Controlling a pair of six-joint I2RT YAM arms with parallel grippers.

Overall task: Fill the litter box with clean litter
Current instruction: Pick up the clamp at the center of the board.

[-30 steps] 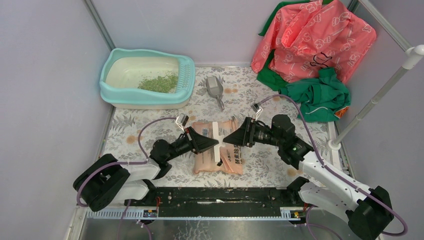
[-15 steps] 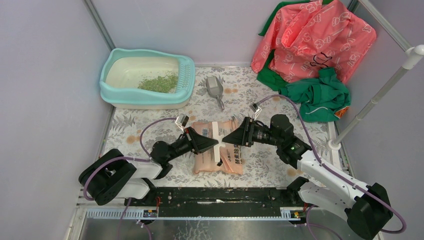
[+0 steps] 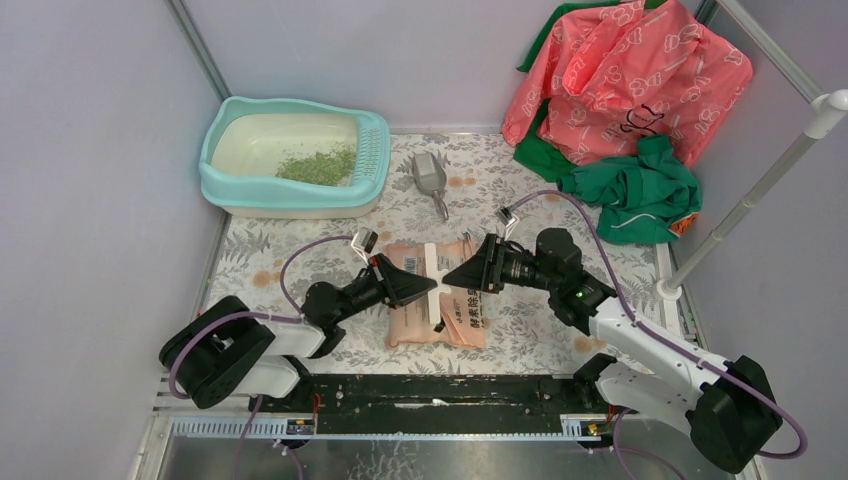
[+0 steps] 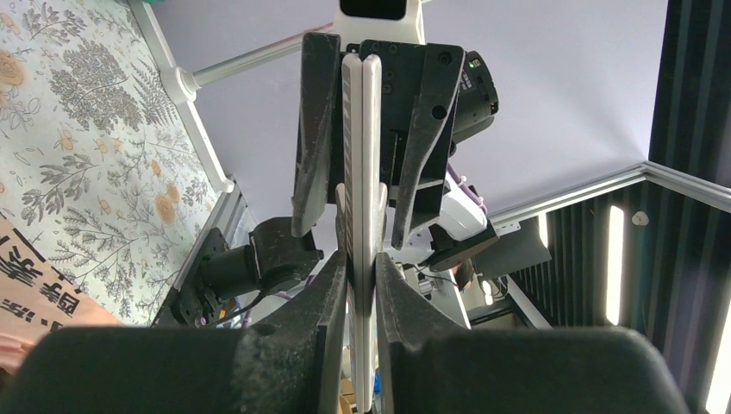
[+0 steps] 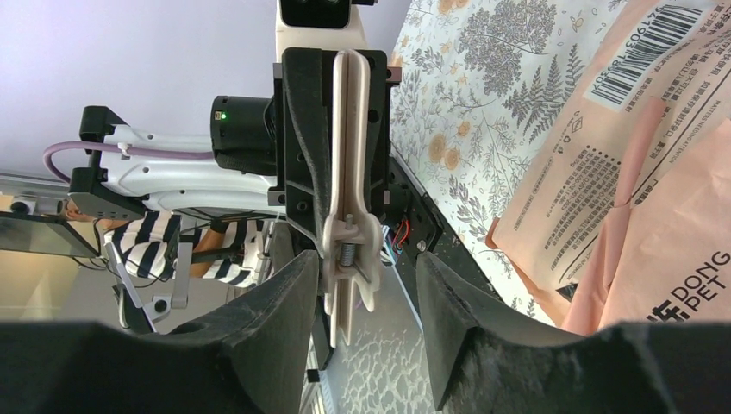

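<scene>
My left gripper (image 4: 362,267) is clenched on the white clip (image 4: 360,129) over the middle of the bag (image 3: 460,310). Its grip is unchanged over the last second.

My right gripper (image 5: 366,267) has crept leftward over the bag's right half, and its jaws have narrowed. They now straddle the clip's spring end. A gap remains on each side, so this gripper is released and grasps nothing.

Judgement: both grippers are set on the clip, which is already off the bag. Pouring is not yet possible.

The bag lies flat on the flowered mat. The grey scoop (image 3: 428,175) lies just beyond the bag, untouched. The litter box (image 3: 225,185) stands beyond the bag and to its left, well apart. The litter (image 3: 318,165) in it is a thin green patch toward the slotted end. Most of the pale pan is bare, so the fill is far from complete. A heap of pink and green cloth (image 3: 620,80) lies beyond the bag to its right.

Limits of view:
- From above, both gripper bodies cover the contact points on the clip.
- I cannot tell whether the bag's mouth is sealed.
</scene>
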